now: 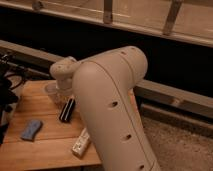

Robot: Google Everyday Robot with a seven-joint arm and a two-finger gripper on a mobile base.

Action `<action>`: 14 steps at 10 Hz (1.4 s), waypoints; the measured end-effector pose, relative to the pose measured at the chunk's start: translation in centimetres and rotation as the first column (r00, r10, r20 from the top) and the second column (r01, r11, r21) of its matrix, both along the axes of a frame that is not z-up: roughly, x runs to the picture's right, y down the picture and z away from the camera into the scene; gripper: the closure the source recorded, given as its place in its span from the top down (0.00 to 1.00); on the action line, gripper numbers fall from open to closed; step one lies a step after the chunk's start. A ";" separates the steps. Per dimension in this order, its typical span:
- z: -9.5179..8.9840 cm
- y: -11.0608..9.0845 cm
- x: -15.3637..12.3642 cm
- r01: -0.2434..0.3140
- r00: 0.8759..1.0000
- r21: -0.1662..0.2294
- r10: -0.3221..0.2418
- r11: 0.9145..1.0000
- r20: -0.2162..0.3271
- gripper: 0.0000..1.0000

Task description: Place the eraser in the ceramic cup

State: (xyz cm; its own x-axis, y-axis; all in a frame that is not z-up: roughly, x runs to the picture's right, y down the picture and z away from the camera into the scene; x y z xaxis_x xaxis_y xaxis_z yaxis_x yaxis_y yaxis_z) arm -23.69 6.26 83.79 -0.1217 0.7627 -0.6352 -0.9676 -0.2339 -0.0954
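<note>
The eraser [67, 110], a small black block with a lighter stripe, lies on the wooden table [45, 150] just right of the cup. The ceramic cup [51, 90] is pale and stands at the table's back; only its left part shows. My gripper [61, 90] hangs under the pale wrist, right over or against the cup and just behind the eraser. The big cream arm [107, 105] covers the right of the table. The eraser looks free of the gripper.
A blue wavy-edged pad [31, 129] lies front left on the table. A white bottle [81, 143] lies on its side near the front edge, beside the arm. Dark equipment [6, 95] stands off the table's left edge. A dark wall runs behind.
</note>
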 end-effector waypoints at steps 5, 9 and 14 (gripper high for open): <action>0.9 1.2 -0.8 0.026 1.000 -0.016 -0.026 1.000 0.012 0.80; 2.3 2.6 -0.1 0.033 0.999 -0.063 -0.034 0.997 -0.010 0.80; 4.8 5.5 1.0 0.037 0.998 -0.173 -0.046 0.984 -0.048 0.80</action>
